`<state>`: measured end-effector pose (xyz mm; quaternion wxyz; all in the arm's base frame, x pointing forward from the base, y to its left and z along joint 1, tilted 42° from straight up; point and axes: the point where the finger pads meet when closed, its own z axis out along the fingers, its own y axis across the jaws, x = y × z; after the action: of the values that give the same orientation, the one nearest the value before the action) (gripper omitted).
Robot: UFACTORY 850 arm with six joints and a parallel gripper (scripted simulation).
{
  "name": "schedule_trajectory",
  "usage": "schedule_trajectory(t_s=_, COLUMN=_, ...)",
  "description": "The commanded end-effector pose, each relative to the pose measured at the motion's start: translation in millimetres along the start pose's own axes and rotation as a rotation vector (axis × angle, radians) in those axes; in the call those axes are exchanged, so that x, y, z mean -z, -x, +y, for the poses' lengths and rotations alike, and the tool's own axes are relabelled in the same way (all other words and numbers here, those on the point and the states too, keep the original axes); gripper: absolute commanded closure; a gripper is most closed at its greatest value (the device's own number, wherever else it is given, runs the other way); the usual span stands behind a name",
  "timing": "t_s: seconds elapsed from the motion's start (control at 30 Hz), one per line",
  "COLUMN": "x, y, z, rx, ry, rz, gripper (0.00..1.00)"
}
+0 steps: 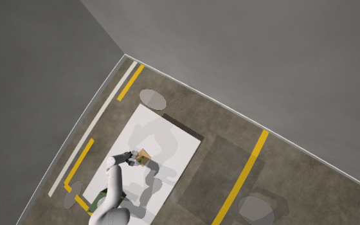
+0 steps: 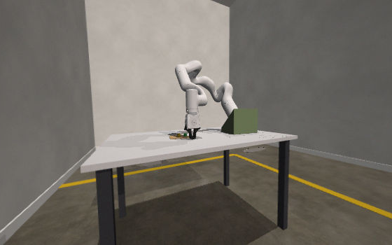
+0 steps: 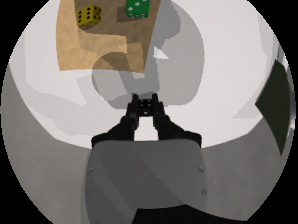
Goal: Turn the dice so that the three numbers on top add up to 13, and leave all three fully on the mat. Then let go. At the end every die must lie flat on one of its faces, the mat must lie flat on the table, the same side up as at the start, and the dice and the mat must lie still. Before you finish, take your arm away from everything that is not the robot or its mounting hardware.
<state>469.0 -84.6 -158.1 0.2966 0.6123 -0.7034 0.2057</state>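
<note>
My gripper (image 2: 192, 137) (image 3: 145, 101) points down beside the mat, its fingertips low at the table. It is shut on a black die (image 3: 145, 106) with pale pips, which is off the mat's near edge in the wrist view. The tan mat (image 1: 143, 152) (image 2: 173, 138) (image 3: 70, 56) lies on the table. A yellow die (image 2: 178, 134) (image 3: 89, 16) with black pips and a green die (image 2: 185, 134) (image 3: 137, 8) with white pips rest on it. The green die is cut by the wrist view's upper edge. The black die is hidden in the top and exterior views.
The white table (image 1: 186, 138) (image 2: 118, 150) carries the arm. A green wedge-shaped block (image 2: 246, 120) stands by the arm's base; its dark side shows at the right of the wrist view (image 3: 276, 107). Arm shadows fall across the mat and table.
</note>
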Motion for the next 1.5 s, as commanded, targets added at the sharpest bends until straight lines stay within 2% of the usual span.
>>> schedule_trajectory(t_s=0.0, x=13.4, y=0.2, z=-1.0, rx=-0.001, ry=-0.002, rz=-0.001, gripper=0.85)
schedule_trajectory(t_s=0.17, x=47.9, y=0.2, z=-1.0, rx=-0.001, ry=-0.002, rz=-0.001, gripper=0.85)
schedule_trajectory(t_s=0.23, x=47.9, y=0.2, z=-1.0, rx=-0.001, ry=-0.002, rz=-0.001, gripper=0.85)
schedule_trajectory(t_s=0.4, x=82.7, y=0.1, z=-0.9, rx=-0.001, ry=-0.002, rz=-0.001, gripper=0.85)
schedule_trajectory(t_s=0.53, x=96.6, y=0.1, z=-0.9, rx=-0.001, ry=-0.002, rz=-0.001, gripper=0.85)
schedule_trajectory(t_s=1.07, x=98.1, y=0.3, z=-1.0, rx=0.029, ry=-0.002, rz=-0.001, gripper=0.85)
schedule_trajectory(t_s=1.3, x=96.7, y=1.6, z=-2.5, rx=0.273, ry=-0.002, rz=0.0, gripper=0.85)
schedule_trajectory(t_s=1.4, x=96.5, y=1.7, z=-2.6, rx=0.301, ry=-0.002, rz=0.0, gripper=0.85)
schedule_trajectory(t_s=1.47, x=95.8, y=2.3, z=-3.3, rx=0.418, ry=-0.002, rz=0.0, gripper=0.85)
